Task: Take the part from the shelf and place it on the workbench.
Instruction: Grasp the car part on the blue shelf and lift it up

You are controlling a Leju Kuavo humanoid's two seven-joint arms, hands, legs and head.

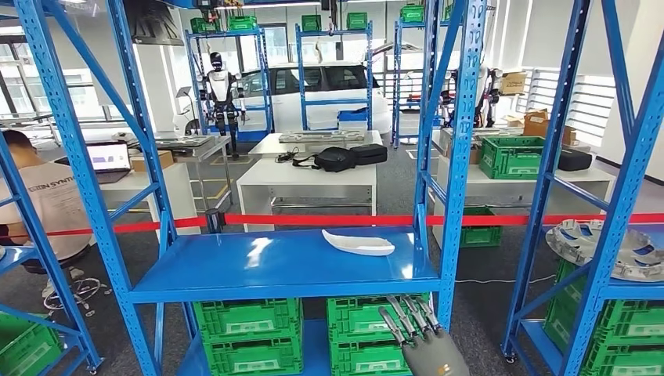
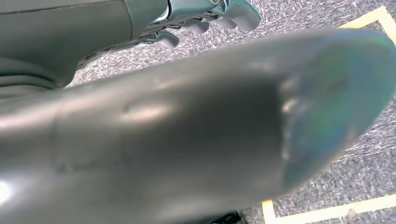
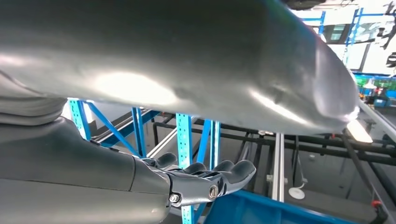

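Part: we find the white curved part (image 1: 359, 243) lying flat on the blue shelf (image 1: 258, 266), toward its right rear, near the right upright.
Right hand: our right hand (image 1: 419, 333) sits below the shelf's front edge, fingers (image 3: 224, 175) extended and apart, holding nothing.
Left hand: our left hand (image 2: 201, 21) hangs over grey carpet, fingers loosely spread, nothing held.
Containers: green crates (image 1: 250, 333) stacked under the shelf; contents cannot be told.
Open room: we see bare shelf surface left of the part.
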